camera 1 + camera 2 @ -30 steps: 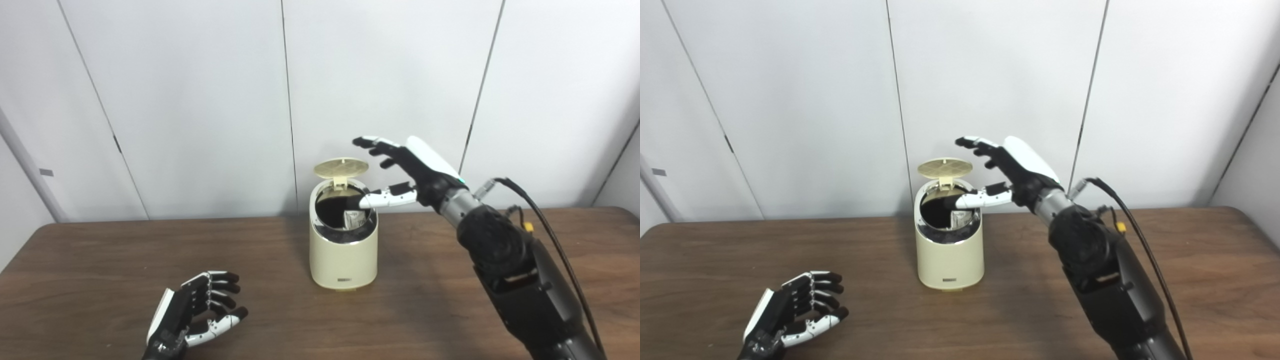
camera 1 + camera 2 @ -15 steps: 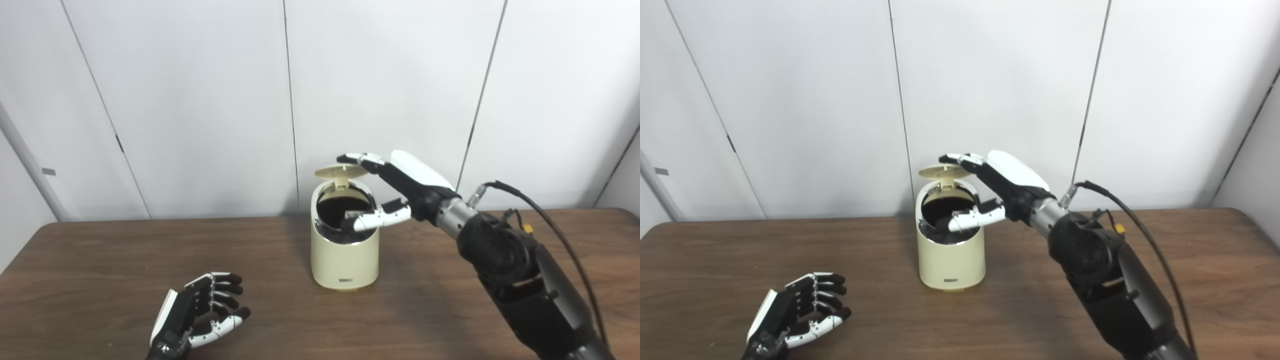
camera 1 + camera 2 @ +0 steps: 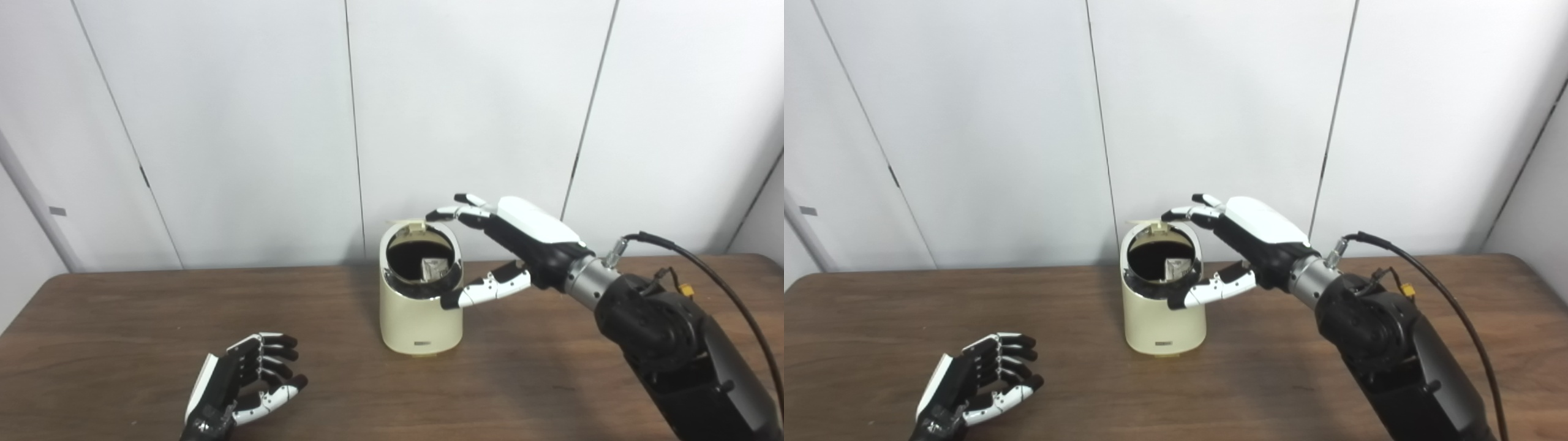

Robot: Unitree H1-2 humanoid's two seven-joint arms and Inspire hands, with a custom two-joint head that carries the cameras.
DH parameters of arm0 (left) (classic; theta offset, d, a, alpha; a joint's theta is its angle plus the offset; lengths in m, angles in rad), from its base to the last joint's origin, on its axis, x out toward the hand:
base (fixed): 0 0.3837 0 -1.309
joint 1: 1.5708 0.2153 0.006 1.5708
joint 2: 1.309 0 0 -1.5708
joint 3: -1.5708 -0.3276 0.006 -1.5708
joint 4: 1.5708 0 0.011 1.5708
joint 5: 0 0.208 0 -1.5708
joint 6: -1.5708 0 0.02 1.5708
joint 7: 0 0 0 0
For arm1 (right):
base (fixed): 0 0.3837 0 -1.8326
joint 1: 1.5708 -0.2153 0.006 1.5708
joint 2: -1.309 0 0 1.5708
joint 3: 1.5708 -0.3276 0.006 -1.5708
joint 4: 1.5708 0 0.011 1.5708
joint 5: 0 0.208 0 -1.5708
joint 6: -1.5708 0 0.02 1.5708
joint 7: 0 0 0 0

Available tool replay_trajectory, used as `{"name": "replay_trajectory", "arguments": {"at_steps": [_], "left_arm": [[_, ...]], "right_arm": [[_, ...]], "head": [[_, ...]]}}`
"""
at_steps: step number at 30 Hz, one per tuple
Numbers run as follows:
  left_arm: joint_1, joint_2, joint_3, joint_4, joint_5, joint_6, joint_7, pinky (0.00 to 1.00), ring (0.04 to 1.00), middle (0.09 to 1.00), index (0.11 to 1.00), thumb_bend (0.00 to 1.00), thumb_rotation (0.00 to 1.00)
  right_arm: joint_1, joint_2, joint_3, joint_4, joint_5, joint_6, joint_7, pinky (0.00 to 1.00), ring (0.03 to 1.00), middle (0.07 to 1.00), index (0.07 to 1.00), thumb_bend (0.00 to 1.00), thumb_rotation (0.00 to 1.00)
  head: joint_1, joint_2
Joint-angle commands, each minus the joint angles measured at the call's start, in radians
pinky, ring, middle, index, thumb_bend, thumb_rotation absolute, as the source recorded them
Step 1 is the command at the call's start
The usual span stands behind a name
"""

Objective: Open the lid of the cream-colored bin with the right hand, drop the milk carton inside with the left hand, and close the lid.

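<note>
Two hands were seen above one brown table [image 3: 122, 318], and one cream-colored bin [image 3: 420, 318] was stood on it between them. The right hand [image 3: 520, 245] was held just beside the bin's upper right, fingers spread and holding nothing; its fingertips [image 3: 436, 215] were reached over the back rim, at or just above the thin edge of the single lid [image 3: 404, 222], though contact could not be told. Its thumb [image 3: 484, 290] was stretched lower, in front of the bin's right side near the dark rim. The lid was seen nearly edge-on behind the opening, which was left uncovered. One milk carton [image 3: 432, 268] was seen inside the bin, below and to the left of the right hand's fingertips, only its top visible against the dark interior. The left hand [image 3: 242, 386] was rested well apart from the bin, near the table's front edge, palm facing right, fingers loosely curled and apart, with nothing held.
</note>
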Motion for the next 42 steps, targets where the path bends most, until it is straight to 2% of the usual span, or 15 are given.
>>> {"name": "replay_trajectory", "arguments": {"at_steps": [1,8,23,32,39,42], "left_arm": [[-0.02,0.002,0.007,-0.01,0.013,-0.043,0.021,0.41,0.511,0.597,0.639,0.58,0.0],[-0.019,-0.004,0.011,-0.011,0.002,-0.041,0.022,0.41,0.524,0.602,0.639,0.59,0.0],[-0.021,-0.012,0.012,-0.015,0.001,-0.024,0.021,0.42,0.53,0.606,0.643,0.6,0.0],[-0.02,-0.02,0.013,-0.021,-0.01,-0.014,0.019,0.42,0.527,0.599,0.64,0.6,0.0],[-0.021,-0.02,0.012,-0.019,-0.007,-0.015,0.02,0.42,0.526,0.597,0.638,0.6,0.0],[-0.02,-0.02,0.011,-0.026,-0.001,-0.01,0.023,0.42,0.524,0.595,0.636,0.6,0.0]], "right_arm": [[-0.026,-0.024,-0.011,-0.033,-0.007,-0.028,0.003,0.85,0.972,0.863,0.839,0.68,0.53],[-0.037,-0.038,0.015,-0.023,-0.054,-0.056,0.021,0.84,0.958,0.848,0.841,0.69,0.54],[-0.068,-0.021,0.051,0.002,-0.141,-0.082,0.064,0.9,1.0,0.845,0.858,0.7,0.52],[-0.083,-0.004,0.065,0.006,-0.17,-0.103,0.074,0.87,0.991,0.838,0.851,0.7,0.52],[-0.084,0.004,0.074,-0.003,-0.181,-0.097,0.094,0.96,0.996,0.837,0.851,0.71,0.52],[-0.079,0.004,0.073,-0.003,-0.175,-0.104,0.102,0.96,0.997,0.836,0.851,0.71,0.5]], "head": [[-0.001,0.002],[0.005,0.007],[0.016,0.017],[0.018,0.025],[0.02,0.032],[0.023,0.035]]}}
